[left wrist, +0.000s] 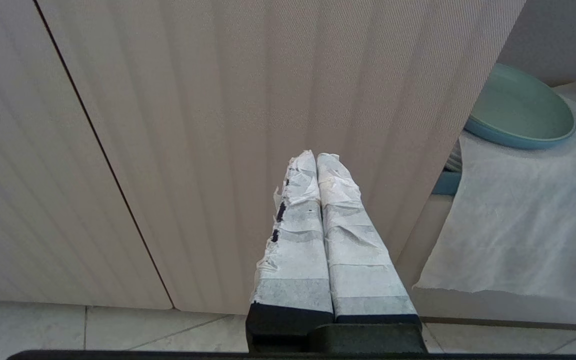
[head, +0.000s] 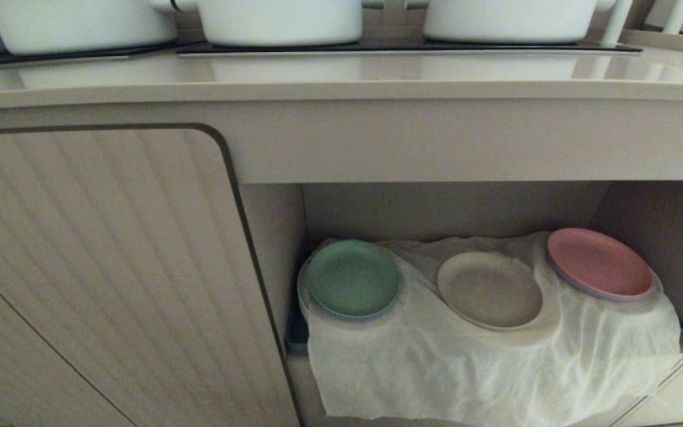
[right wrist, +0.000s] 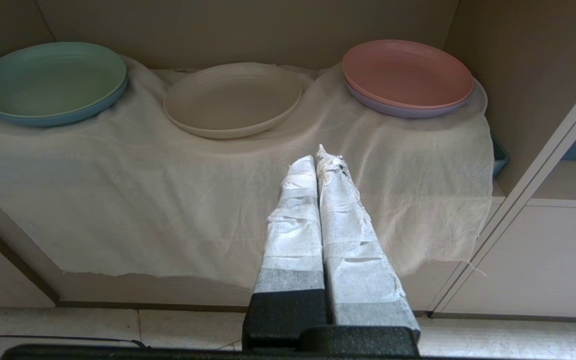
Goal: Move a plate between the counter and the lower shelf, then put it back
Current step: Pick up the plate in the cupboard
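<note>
The cream plate point(head: 490, 289) point(right wrist: 233, 98) lies on the middle mound of the white cloth point(head: 484, 367) in the lower shelf point(head: 448, 207), between a green plate point(head: 353, 277) and a pink plate point(head: 599, 263). The counter point(head: 341, 77) runs above, with white pots on black hob panels. Neither arm shows in the head view. My right gripper point(right wrist: 318, 157) is shut and empty, low in front of the shelf, a little short of the cloth's hanging front and nearer than the plate. My left gripper point(left wrist: 315, 157) is shut and empty, facing the ribbed cabinet door point(left wrist: 218, 125).
White pots point(head: 282, 21) stand along the back of the counter. The ribbed door point(head: 98, 267) closes the cabinet left of the shelf. The shelf's right wall point(right wrist: 518, 90) and an open door edge point(right wrist: 543, 200) bound the recess. Tiled floor point(right wrist: 168, 325) lies below.
</note>
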